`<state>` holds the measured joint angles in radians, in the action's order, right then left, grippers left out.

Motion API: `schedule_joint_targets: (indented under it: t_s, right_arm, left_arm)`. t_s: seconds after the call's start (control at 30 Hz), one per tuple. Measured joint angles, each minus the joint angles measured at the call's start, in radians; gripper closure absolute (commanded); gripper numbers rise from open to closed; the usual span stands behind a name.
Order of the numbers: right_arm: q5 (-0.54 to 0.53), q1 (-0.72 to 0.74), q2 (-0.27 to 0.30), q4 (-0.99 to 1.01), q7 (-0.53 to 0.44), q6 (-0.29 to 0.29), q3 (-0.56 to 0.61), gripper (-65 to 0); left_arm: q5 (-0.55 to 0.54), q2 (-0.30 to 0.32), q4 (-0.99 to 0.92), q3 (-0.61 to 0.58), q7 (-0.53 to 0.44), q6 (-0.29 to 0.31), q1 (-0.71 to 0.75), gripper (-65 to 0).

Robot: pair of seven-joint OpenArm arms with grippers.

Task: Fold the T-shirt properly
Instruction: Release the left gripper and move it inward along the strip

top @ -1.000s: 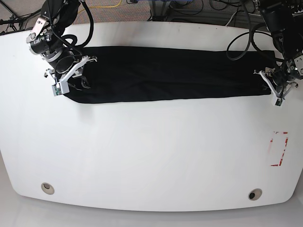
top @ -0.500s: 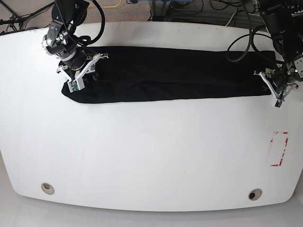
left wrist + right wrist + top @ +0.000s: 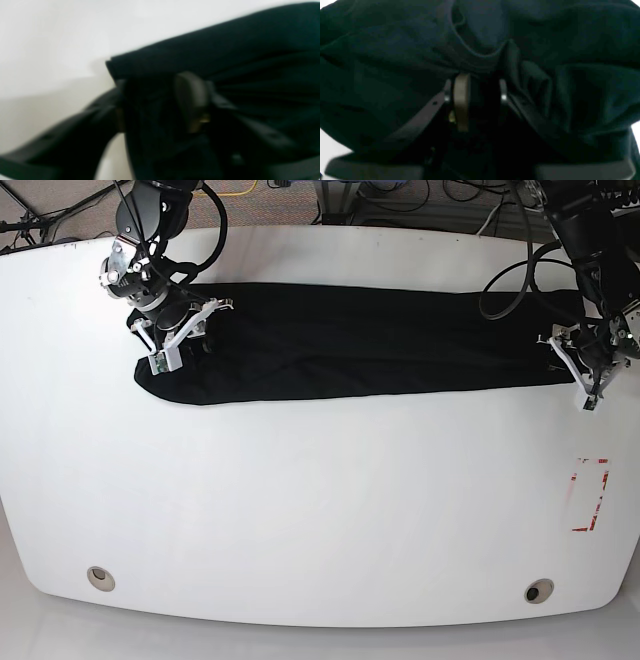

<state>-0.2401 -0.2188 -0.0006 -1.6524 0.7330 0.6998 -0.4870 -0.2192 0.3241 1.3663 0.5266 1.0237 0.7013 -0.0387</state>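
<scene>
1. The white counter [image 3: 300, 500] fills the base view, rounded at its corners, with cables on the floor beyond its far edge.
2. The T-shirt [image 3: 370, 340] lies on the far half of the counter as one long black band, running nearly from one side to the other. Its near edge is fairly straight; the end under the right arm is rounded and bulges toward the counter's edge.
3. The right arm [image 3: 140, 250] reaches down from the far corner onto that rounded end. The left arm [image 3: 590, 250] comes down at the opposite end of the band.
4. The right tool [image 3: 477, 100] sits low in bunched cloth. In its wrist view the fingers [image 3: 461, 100] stand a little apart with dark folds of the T-shirt packed between and around them, so it is pinching the cloth.
5. The left tool [image 3: 160, 105] is at the corner of the T-shirt's other end. Its wrist view is blurred; cloth lies between the two fingers, with one pad [image 3: 191, 100] showing beside it, but I cannot tell whether the fingers are pressing on the cloth or standing loose around it.
6. A red-marked rectangle [image 3: 590, 495] lies on the counter near the left arm's side, well apart from the T-shirt.
7. Two small round fittings [image 3: 100, 578] sit near the counter's front edge.
</scene>
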Motion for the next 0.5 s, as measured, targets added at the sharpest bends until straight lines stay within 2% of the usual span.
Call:
schedule_joint_targets:
  t_s: [0.17, 0.4, 0.5]
  right_arm:
    - [0.001, -0.001, 0.001, 0.000, 0.000, 0.000, 0.001, -14.6]
    - [0.000, -0.001, -0.002, 0.000, 0.000, 0.000, 0.003, -14.6]
    - [0.001, -0.001, -0.002, 0.000, 0.000, 0.000, 0.003, -14.6]
  left_arm:
    - [-0.094, 0.006, 0.096, 0.056, 0.087, -0.004, -0.002, -40.8]
    - [-0.383, 0.061, 0.120, 0.089, 0.174, -0.004, -0.008, -41.1]
    - [-0.441, 0.088, 0.119, 0.117, 0.177, -0.004, 0.009, -42.5]
